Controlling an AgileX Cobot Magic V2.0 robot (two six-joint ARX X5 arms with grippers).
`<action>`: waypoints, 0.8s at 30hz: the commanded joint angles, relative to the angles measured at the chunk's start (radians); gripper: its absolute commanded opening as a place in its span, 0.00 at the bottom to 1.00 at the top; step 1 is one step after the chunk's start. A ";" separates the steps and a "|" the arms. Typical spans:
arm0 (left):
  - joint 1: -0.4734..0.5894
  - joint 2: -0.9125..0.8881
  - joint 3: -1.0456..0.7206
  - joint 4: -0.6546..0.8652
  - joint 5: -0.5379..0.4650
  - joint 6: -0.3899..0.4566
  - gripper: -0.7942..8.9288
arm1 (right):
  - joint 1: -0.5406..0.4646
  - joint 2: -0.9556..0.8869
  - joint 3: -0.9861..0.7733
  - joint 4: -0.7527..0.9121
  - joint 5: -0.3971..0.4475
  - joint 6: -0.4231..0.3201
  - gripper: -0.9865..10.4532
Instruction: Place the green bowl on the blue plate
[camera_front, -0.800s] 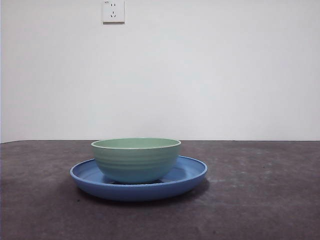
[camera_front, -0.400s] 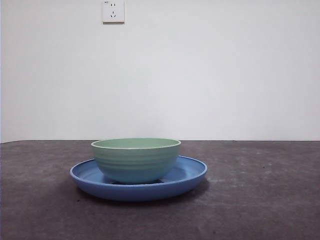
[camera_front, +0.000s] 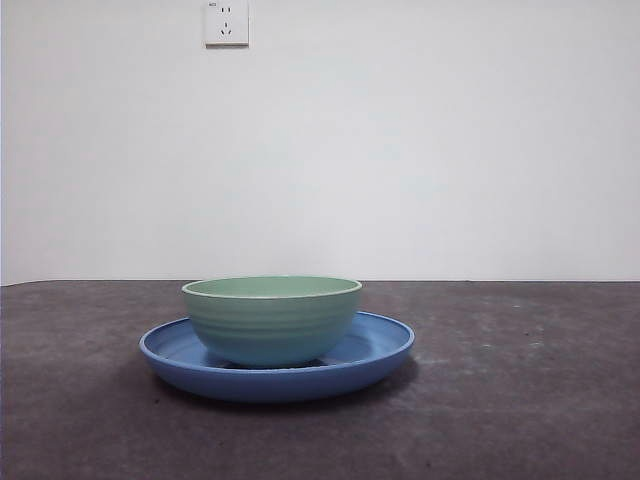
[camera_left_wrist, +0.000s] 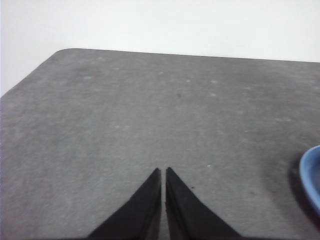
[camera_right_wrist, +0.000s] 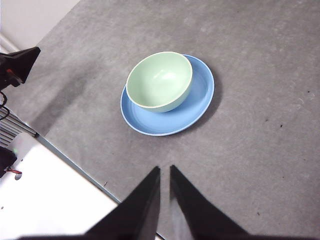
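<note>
The green bowl (camera_front: 272, 318) stands upright inside the blue plate (camera_front: 375, 352) on the dark table, a little toward one side of the plate. The right wrist view shows the green bowl (camera_right_wrist: 159, 81) and the blue plate (camera_right_wrist: 197, 105) from above. My right gripper (camera_right_wrist: 164, 171) is shut and empty, held high and well back from them. My left gripper (camera_left_wrist: 163, 172) is shut and empty over bare table; only the plate's rim (camera_left_wrist: 311, 176) shows at that view's edge. Neither gripper appears in the front view.
A white wall with a socket (camera_front: 226, 22) stands behind the table. The right wrist view shows the table's edge (camera_right_wrist: 75, 162), a white surface (camera_right_wrist: 45, 200) beside it, and a black arm part (camera_right_wrist: 17, 65).
</note>
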 joint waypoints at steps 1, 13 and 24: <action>0.003 -0.023 -0.023 0.018 -0.016 -0.003 0.10 | 0.005 0.006 0.008 0.009 0.000 -0.012 0.11; -0.015 -0.029 -0.048 0.011 -0.030 -0.002 0.10 | 0.005 0.006 0.008 0.009 0.000 -0.012 0.11; -0.051 -0.029 -0.074 0.018 -0.030 0.026 0.10 | 0.005 0.006 0.008 0.009 0.000 -0.012 0.11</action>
